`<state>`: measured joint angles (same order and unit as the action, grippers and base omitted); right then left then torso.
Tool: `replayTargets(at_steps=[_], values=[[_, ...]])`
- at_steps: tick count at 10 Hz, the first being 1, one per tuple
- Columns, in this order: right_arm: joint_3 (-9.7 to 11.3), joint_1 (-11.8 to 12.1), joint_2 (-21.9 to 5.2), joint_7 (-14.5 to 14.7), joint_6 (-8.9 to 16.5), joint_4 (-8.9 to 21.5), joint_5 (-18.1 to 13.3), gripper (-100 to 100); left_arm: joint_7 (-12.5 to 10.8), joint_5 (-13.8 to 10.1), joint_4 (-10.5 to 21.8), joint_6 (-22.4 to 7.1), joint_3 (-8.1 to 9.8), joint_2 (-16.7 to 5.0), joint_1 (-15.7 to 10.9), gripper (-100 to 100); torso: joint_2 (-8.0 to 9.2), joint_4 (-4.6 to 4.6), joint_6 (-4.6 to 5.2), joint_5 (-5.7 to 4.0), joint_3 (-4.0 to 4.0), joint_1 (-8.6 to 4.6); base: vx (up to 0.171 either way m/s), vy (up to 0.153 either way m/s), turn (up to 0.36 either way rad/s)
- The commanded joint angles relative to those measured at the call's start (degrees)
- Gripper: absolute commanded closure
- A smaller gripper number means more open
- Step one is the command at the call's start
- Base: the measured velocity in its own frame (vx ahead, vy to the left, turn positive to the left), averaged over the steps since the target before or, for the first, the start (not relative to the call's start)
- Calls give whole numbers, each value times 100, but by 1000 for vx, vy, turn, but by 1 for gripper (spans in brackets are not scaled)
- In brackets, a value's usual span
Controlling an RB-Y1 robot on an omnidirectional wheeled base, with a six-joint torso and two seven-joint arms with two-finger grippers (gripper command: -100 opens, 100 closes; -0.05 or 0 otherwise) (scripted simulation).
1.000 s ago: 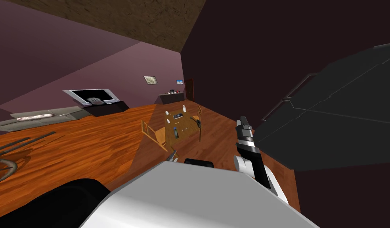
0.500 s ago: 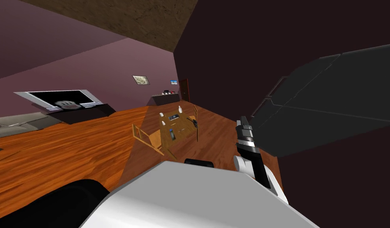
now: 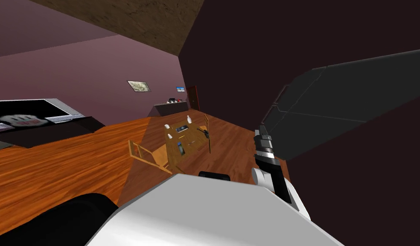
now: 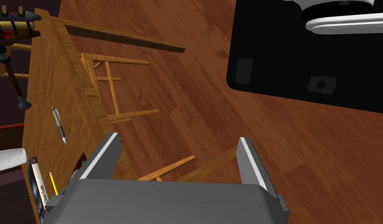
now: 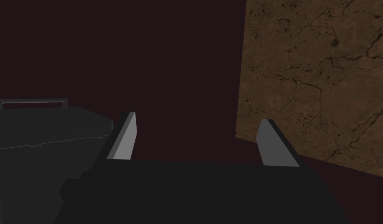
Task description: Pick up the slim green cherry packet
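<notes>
My left end effector (image 4: pixel 178 137) & right end effector (image 5: pixel 197 117) spread, empty. Can't make out slim green cherry packet; prob. on wooden table. Risk: clipping slatted wooden chair (image 3: pixel 158 157) approaching.

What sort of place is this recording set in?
Probably a living and dining room in a house: a television on a low dark stand, a wooden table with a chair beside it, and a framed picture on the purple wall.
</notes>
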<state>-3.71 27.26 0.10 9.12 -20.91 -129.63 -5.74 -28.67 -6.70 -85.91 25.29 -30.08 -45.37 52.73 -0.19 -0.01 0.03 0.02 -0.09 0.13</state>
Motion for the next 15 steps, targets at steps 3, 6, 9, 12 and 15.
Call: replayTargets(at_steps=[3,6,9,12,15], values=[[-1,1,0,0,0,0,0,0,-549,-88,478,-96,-354,-595,-31,-100,-7,-2,-5,0,-4,-1,60,8,-252],[-1,1,0,0,0,0,0,0,-941,-142,834,-213,-628,-1029,-170,-100,-16,-3,-4,1,-10,4,78,20,-224],[-1,1,0,0,0,0,0,0,-1289,-184,1132,-356,-883,-1398,-363,-100,-16,-3,-1,0,-9,0,78,25,-244],[-1,1,-1,0,0,0,0,0,-1601,-212,1387,-519,-1115,-1699,-598,-100,-26,-5,-2,3,-15,11,102,56,-229],[-1,2,-1,0,0,0,0,0,-1861,-229,1585,-693,-1322,-1928,-855,-100,-28,-6,-3,2,-16,7,99,59,-229]])
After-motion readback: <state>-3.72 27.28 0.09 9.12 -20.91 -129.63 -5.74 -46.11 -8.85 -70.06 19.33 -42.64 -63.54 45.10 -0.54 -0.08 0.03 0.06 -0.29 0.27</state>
